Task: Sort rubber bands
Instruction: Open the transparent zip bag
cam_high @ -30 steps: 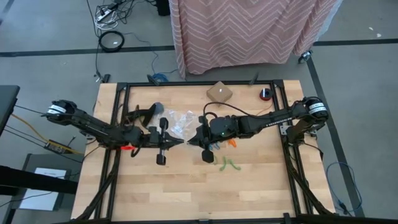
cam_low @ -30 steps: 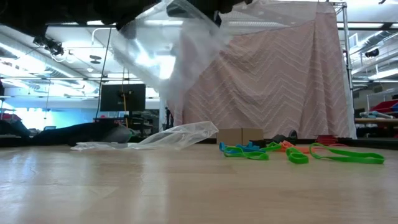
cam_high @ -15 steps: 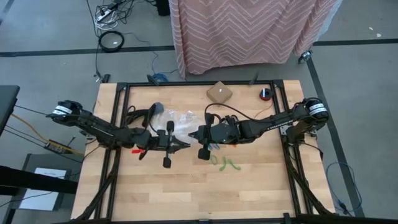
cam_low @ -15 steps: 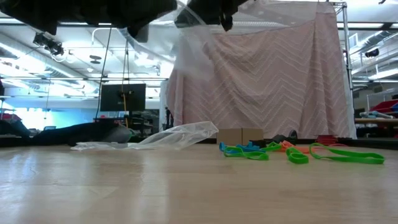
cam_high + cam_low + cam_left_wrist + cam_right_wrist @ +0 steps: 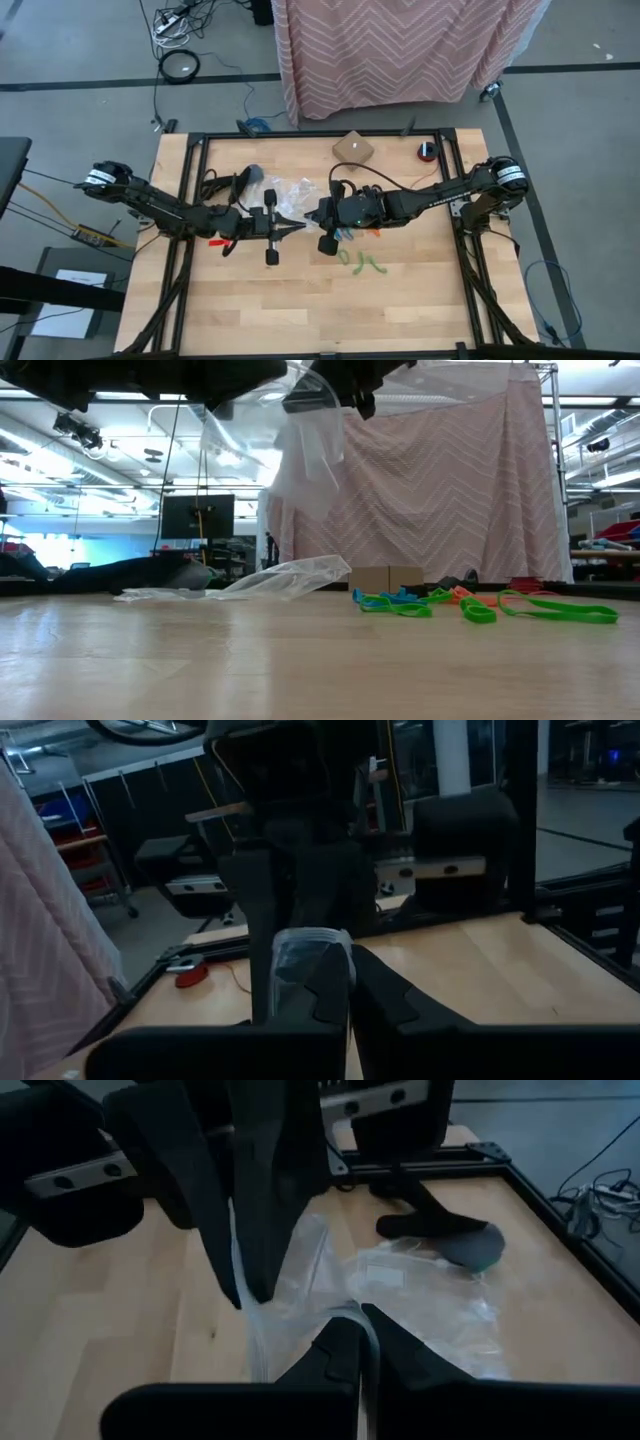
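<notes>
- A clear bag (image 5: pixel 305 445) is held up between the left hand (image 5: pixel 292 229) and the right hand (image 5: pixel 310 217), both pinched shut on it.
- The rubber bands (image 5: pixel 470 603) lie on the table (image 5: pixel 300 660) under the right arm.
- Next, the bag likely needs pulling open for a band.

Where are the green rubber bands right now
In the high view, the green rubber bands lie on the table just in front of the right gripper, right of centre.

Even daylight on the table (image 5: pixel 420 290) overhead; wrist views dim (foreground fingers blurred), ceiling lights (image 5: pixel 150 455) glaring at the low view's upper left.
</notes>
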